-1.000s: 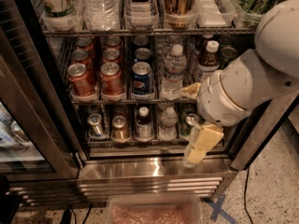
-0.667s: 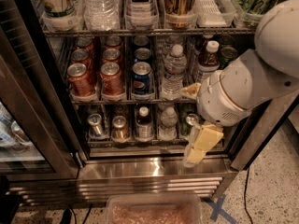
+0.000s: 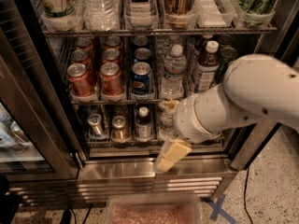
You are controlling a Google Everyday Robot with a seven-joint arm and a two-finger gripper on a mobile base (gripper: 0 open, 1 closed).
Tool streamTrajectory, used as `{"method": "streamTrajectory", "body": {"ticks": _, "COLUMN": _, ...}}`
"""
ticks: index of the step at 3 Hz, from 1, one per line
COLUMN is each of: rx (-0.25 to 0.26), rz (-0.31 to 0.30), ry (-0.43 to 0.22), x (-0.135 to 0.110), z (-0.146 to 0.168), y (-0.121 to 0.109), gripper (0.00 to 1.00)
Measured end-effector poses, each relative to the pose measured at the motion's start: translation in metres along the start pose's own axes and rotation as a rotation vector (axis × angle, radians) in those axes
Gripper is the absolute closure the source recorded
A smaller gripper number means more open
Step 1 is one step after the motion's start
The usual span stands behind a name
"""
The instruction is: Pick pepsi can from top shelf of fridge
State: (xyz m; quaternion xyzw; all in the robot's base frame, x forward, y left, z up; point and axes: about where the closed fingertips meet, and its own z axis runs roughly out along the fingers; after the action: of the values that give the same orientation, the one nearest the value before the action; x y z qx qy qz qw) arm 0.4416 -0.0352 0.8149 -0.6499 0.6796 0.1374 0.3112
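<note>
Red cans with silver tops stand in two lanes at the left of the top shelf, a chrome wire rack; the front ones are the left can and another. A blue pepsi can, a water bottle, a small dark bottle and green cans fill the lanes to the right. My gripper is in front of the fridge's lower middle, right of and below the red cans, empty. Its tan fingers stand apart, open. My white arm hides the shelf's right end.
The rack above holds large bottles and tall cans. A lower shelf holds cans and a small bottle. The open glass door is at left. A ribbed steel base, a clear tray and blue floor tape lie below.
My arm and gripper have moved left across the fridge front, from under the small bottles toward the middle lanes. The cans have not moved.
</note>
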Motion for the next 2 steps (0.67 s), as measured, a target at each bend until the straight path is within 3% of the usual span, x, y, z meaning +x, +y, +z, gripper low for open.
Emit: {"method": "streamTrajectory", "body": {"ticks": 2, "rx": 0.09, "rz": -0.001, "ry": -0.157, "x": -0.027, "z": 0.055, "y": -0.028, "gripper": 0.0}}
